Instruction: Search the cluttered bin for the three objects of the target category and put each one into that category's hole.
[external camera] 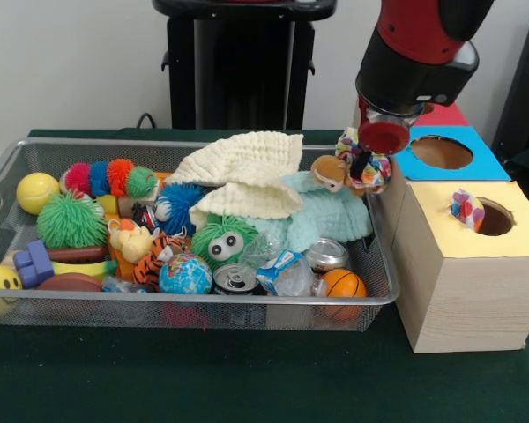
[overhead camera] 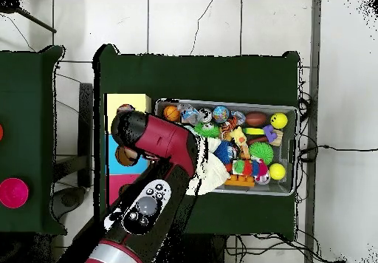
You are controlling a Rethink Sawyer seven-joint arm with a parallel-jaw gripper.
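A brown plush toy with a colourful patterned body is being carried in the gripper [external camera: 370,164] at the right-hand end of the bin [external camera: 203,304] as the front view shows it, just above the rim and beside the boxes. A black finger is being seen across the patterned body, so the grip is being judged, with some reserve, as closed on the toy, which is hanging clear of the clutter below. The brown head being seen right beside the patterned fabric is part of the held toy.

A polka-dot cloth [external camera: 466,210] is being seen lodged at the edge of the hole [external camera: 491,217] in the yellow-topped box [external camera: 463,291], partly in and partly out. The waffle cloth [external camera: 243,174] is lying draped over the heap in the middle of the bin, on top of a pale mint cloth [external camera: 339,216].

The step in hand is being read as the transfer of the second target from bin to box. In the overhead view the arm [overhead camera: 166,145] is covering the boxes, so alignment over the opening cannot be checked there.

For the next move, the load is to be brought across to the blue-topped box [external camera: 441,152], centred over its opening and released there. Care is being called for so that the lodged cloth is not knocked off.
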